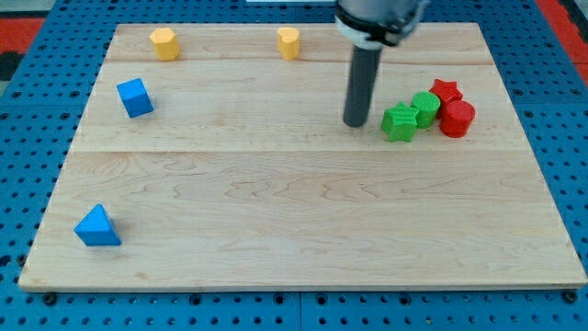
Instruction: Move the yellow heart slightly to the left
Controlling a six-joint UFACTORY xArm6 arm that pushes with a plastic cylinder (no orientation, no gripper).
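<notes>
The yellow heart point(288, 42) sits near the board's top edge, a little left of centre. A yellow hexagon point(164, 43) sits at the top left. My tip point(356, 123) rests on the board below and to the right of the yellow heart, well apart from it. The tip stands just left of a green star point(400, 122), with a small gap between them.
A green round block point(425, 108), a red star point(446, 91) and a red cylinder point(457, 119) cluster right of the green star. A blue cube point(135, 97) is at the left and a blue triangle point(96, 226) at the bottom left. The wooden board point(294, 230) lies on a blue pegboard.
</notes>
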